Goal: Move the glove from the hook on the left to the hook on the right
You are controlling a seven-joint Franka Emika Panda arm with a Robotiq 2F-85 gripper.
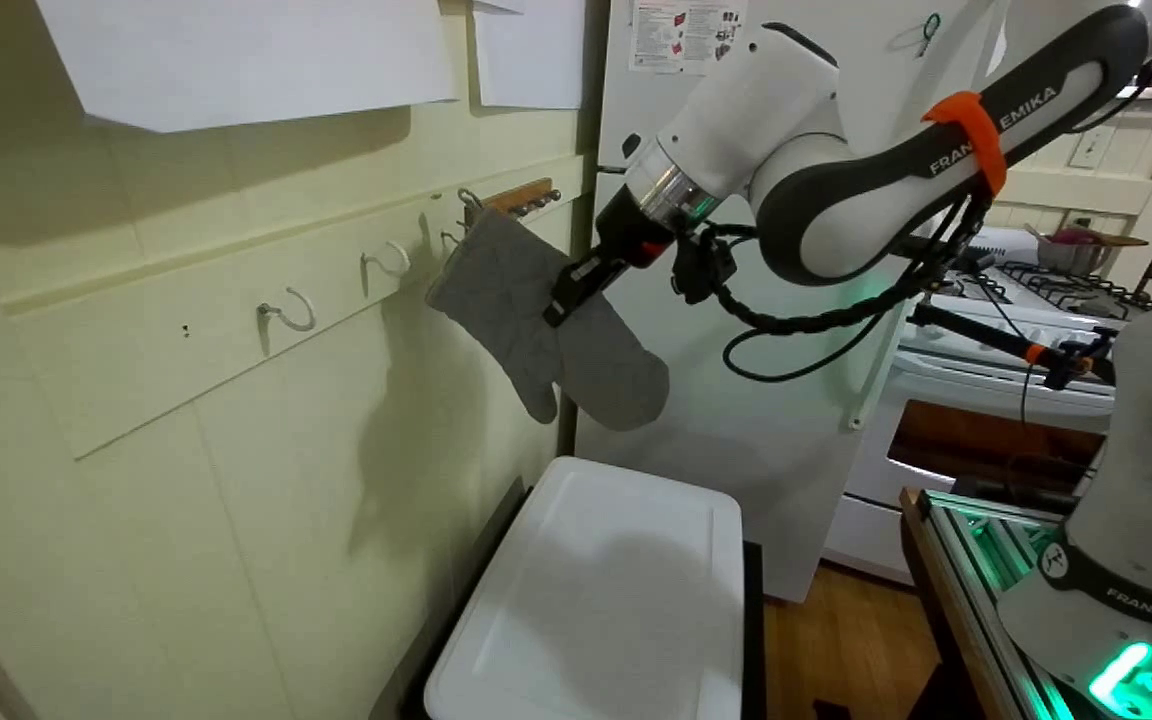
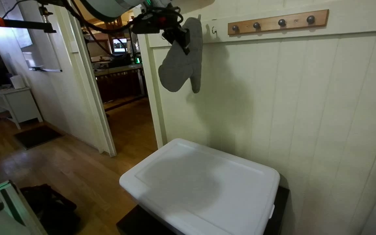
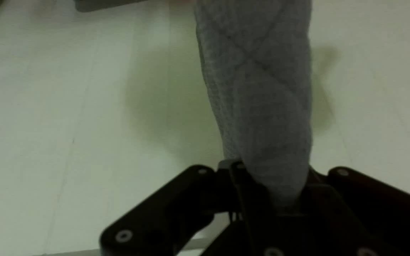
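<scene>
1. The grey glove (image 2: 182, 63) hangs beside the wall (image 2: 305, 81) (whether anything else bears it, I can't tell).
2. My gripper (image 1: 556, 305) pinches its cloth.
3. In an exterior view, a pale hook (image 1: 310, 314) sits at the glove's nine o'clock, another hook (image 1: 405, 264) at ten.
4. In an exterior view, the peg rail (image 2: 270, 24) is at two o'clock, the white lid (image 2: 201, 186) at six.

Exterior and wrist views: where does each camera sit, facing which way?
Exterior view: stands apart, facing along the wall toward the fridge; arm, claw, base show.
Exterior view: stands apart, facing the wall and knob rack; arm, claw, some base.
Wrist view: on the wrist, facing glove and wall; claw fingers show.
Both exterior views share glove and white lid.
</scene>
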